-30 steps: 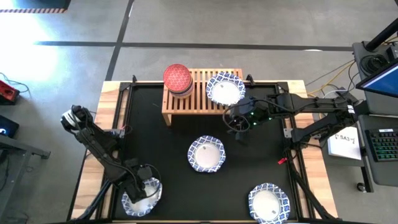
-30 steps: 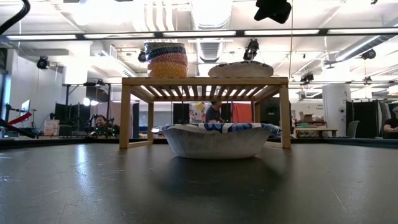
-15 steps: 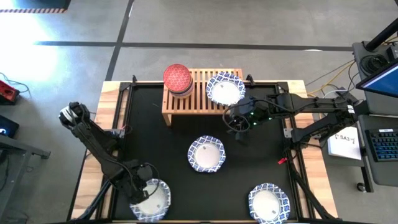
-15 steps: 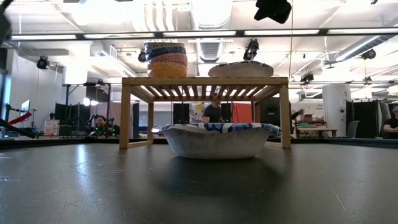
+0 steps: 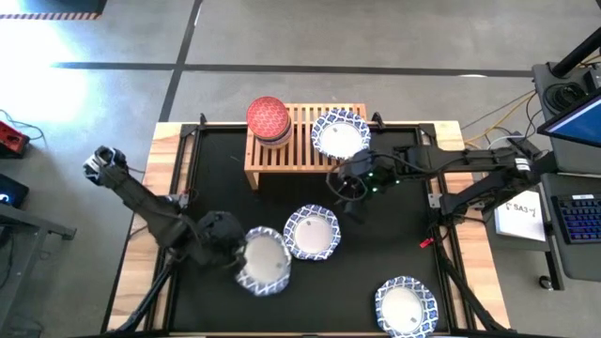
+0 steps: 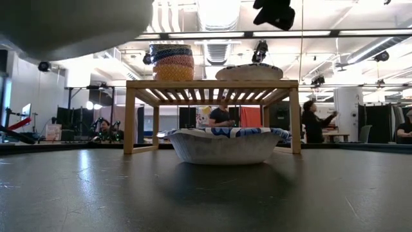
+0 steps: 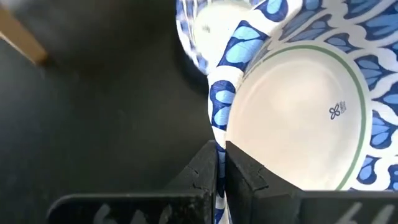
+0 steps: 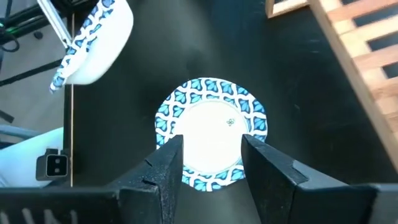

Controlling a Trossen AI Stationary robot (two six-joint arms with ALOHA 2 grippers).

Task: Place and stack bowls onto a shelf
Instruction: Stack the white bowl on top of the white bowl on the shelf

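My left gripper [image 5: 240, 255] is shut on a wide white bowl with a blue-patterned rim [image 5: 264, 262] and holds it in the air over the table's near left part, beside a like bowl [image 5: 312, 232] that rests on its base at the table's middle. My right gripper [image 5: 346, 192] hangs open above the mat between that middle bowl [image 8: 211, 127] and the shelf [image 5: 302, 150]. On the shelf's slats stand a stack of small bowls with a red one on top [image 5: 269, 120] and one wide bowl [image 5: 340, 133]. Another wide bowl [image 5: 407, 307] sits at the near right. My left gripper pinches the bowl's rim [image 7: 217, 127] between its two fingers, one finger [image 7: 244, 173] inside the bowl and the other [image 7: 204, 174] on its outer wall. The bowl is lifted clear of the table and tilted; its white underside [image 6: 71, 26] fills the low view's top left corner.
The black mat [image 5: 235, 197] lies inside a wooden table frame [image 5: 164, 141]. The shelf stands at the far middle, with bare slats [image 5: 302, 120] between the stack and the wide bowl. People stand in the room behind the table [image 6: 314, 121].
My left gripper has taken hold of the bowl at the near left corner, lifted it clear of the mat and carried it up and toward the middle bowl. The bowl has tipped from level to tilted.
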